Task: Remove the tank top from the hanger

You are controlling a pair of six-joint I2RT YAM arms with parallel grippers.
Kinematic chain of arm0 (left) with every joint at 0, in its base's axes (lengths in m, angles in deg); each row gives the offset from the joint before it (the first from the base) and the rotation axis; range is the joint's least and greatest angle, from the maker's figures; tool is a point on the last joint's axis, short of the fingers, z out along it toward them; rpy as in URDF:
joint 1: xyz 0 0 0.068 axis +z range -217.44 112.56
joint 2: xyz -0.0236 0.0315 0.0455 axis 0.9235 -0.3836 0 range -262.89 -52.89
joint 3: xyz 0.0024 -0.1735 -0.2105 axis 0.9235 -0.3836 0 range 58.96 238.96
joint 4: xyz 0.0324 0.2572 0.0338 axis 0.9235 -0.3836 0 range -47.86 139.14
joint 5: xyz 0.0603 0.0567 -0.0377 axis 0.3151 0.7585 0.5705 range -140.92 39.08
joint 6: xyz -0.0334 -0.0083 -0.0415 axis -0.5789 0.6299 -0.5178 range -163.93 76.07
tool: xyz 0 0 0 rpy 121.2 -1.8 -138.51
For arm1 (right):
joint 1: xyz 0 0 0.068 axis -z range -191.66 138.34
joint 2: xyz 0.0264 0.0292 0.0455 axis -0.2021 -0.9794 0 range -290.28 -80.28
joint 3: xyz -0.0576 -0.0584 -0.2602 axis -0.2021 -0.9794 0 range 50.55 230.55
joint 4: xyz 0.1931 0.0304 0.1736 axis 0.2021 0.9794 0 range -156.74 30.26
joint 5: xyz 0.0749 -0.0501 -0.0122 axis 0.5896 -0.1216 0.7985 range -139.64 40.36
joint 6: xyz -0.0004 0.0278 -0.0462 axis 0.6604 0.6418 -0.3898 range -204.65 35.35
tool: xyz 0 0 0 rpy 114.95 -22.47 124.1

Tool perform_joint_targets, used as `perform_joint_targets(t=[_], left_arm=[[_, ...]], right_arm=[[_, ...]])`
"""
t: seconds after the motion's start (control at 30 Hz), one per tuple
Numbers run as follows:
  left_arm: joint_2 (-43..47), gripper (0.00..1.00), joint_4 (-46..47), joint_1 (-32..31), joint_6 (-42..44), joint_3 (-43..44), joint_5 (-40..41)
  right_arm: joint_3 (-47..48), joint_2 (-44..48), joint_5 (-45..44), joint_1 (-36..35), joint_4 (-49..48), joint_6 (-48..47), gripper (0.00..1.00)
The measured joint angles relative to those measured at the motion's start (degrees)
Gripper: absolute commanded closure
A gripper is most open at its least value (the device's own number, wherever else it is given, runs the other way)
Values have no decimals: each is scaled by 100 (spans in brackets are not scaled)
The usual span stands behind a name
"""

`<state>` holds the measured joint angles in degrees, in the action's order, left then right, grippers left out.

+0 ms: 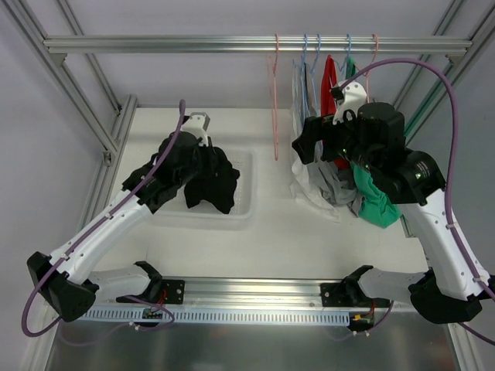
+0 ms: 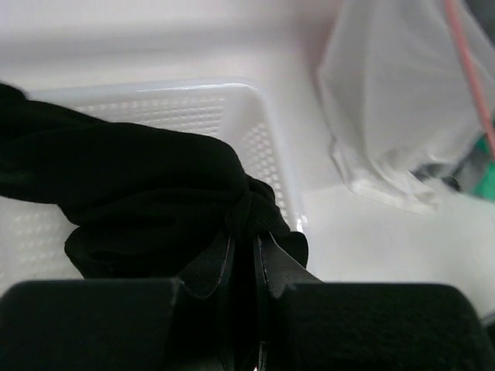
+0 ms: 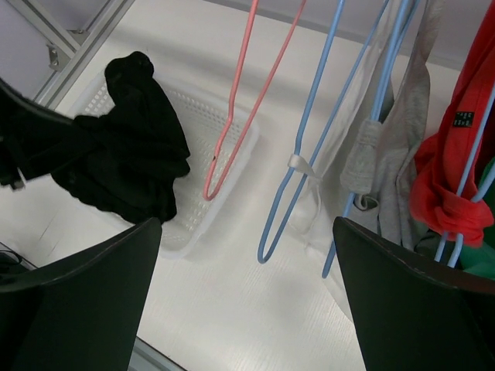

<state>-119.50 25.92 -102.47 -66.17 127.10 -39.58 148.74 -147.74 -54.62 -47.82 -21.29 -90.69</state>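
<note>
A black tank top (image 1: 209, 182) hangs bunched from my left gripper (image 1: 199, 158) over a white basket (image 1: 244, 212). In the left wrist view the left gripper (image 2: 246, 247) is shut on the black tank top (image 2: 139, 185), above the basket's rim (image 2: 263, 131). A bare pink hanger (image 1: 275, 100) hangs on the rail; it also shows in the right wrist view (image 3: 232, 131). My right gripper (image 1: 313, 139) is open and empty (image 3: 246, 224), beside a blue hanger (image 3: 302, 178) that carries a white top (image 3: 363, 100).
More garments hang from the rail at the right: a grey top (image 3: 402, 131), a red top (image 3: 448, 178) and a green top (image 1: 375, 201). Their hems lie bunched on the table under the right arm. Aluminium frame posts (image 1: 116, 131) stand at the left.
</note>
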Motion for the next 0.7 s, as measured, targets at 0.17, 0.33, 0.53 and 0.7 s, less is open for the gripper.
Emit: perform_joint_targets(t=[0.17,0.33,0.53,0.7], left_arm=[[479,100,352,-1067,393,-249,-149],[741,100,529,-1158,404,-251,507],[420,100,448,-472,-127,-251,1169],[24,100,216,81,-557,-251,1482]], right_arm=[[168,-146,380,170,-37,24,0],[275,-127,632,216,-129,55,1],[275,-122,785,223,-153,68,1],[278,-122,846,223,-153,66,0]])
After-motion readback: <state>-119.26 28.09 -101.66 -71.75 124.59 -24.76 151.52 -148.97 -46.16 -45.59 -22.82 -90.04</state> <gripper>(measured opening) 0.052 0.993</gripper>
